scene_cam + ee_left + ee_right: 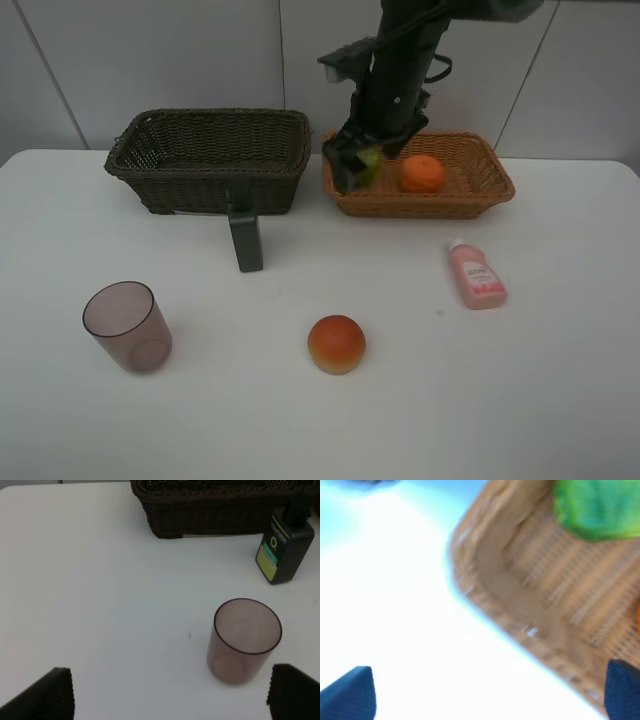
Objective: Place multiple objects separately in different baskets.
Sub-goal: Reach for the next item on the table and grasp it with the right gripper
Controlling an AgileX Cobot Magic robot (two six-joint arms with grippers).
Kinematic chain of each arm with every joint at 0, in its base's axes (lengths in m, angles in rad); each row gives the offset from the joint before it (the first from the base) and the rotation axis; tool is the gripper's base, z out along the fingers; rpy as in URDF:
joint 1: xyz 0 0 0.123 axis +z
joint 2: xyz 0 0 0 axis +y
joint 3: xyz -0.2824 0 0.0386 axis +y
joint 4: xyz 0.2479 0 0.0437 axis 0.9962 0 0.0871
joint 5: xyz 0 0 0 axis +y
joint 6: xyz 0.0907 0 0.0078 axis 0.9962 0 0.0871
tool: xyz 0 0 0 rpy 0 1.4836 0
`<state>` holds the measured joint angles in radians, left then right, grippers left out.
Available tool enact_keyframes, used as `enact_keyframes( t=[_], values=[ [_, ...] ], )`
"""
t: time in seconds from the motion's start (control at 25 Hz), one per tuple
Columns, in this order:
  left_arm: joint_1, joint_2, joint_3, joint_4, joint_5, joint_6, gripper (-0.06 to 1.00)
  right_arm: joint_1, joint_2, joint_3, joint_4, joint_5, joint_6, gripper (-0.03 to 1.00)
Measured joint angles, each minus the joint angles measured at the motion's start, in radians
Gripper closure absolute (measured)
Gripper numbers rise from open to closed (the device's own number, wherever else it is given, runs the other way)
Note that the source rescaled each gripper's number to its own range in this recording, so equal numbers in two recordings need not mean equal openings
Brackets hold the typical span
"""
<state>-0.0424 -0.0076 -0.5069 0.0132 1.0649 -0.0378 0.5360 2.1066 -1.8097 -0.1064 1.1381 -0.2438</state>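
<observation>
My right gripper (347,168) hangs over the left end of the light tan basket (480,190), open and empty. In the right wrist view (487,695) the green lime-like fruit (597,505) lies inside this basket (535,595), apart from the fingertips (350,690). The fruit (372,158) sits beside the orange mandarin (422,173). My left gripper (175,700) is open and empty, well above the level of the mauve cup (245,640). The cup (127,326) stands at front left. The dark green bottle (245,238) stands before the dark brown basket (210,155). The pink bottle (477,273) lies at right. The red-orange fruit (336,343) is at front centre.
The white table (560,400) meets a white wall behind the baskets. The left wrist view also shows the dark bottle (285,550) and the dark basket (215,510) beyond the cup. The left arm is outside the exterior view.
</observation>
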Motion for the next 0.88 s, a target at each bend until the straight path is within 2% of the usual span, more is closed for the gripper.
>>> enact_keyframes(
  t=[0.24, 0.32, 0.48, 0.56, 0.76, 0.88],
  values=[
    [0.000, 0.000, 0.000, 0.000, 0.000, 0.000, -0.06, 0.071, -0.126, 0.245, 0.041, -0.119, -0.324, -0.03],
    [0.000, 0.000, 0.000, 0.000, 0.000, 0.000, -0.06, 0.096, -0.160, 0.315, 0.055, -0.157, -0.480, -0.03],
    [0.000, 0.000, 0.000, 0.000, 0.000, 0.000, -0.06, 0.141, -0.194, 0.435, 0.117, -0.171, -0.798, -0.03],
    [0.000, 0.000, 0.000, 0.000, 0.000, 0.000, -0.06, 0.164, -0.197, 0.468, 0.155, -0.172, -0.916, -0.03],
    [0.000, 0.000, 0.000, 0.000, 0.000, 0.000, -0.06, 0.216, -0.199, 0.526, 0.180, -0.202, -1.134, -0.03],
    [0.000, 0.000, 0.000, 0.000, 0.000, 0.000, -0.06, 0.238, -0.199, 0.570, 0.180, -0.238, -1.207, -0.03]
  ],
)
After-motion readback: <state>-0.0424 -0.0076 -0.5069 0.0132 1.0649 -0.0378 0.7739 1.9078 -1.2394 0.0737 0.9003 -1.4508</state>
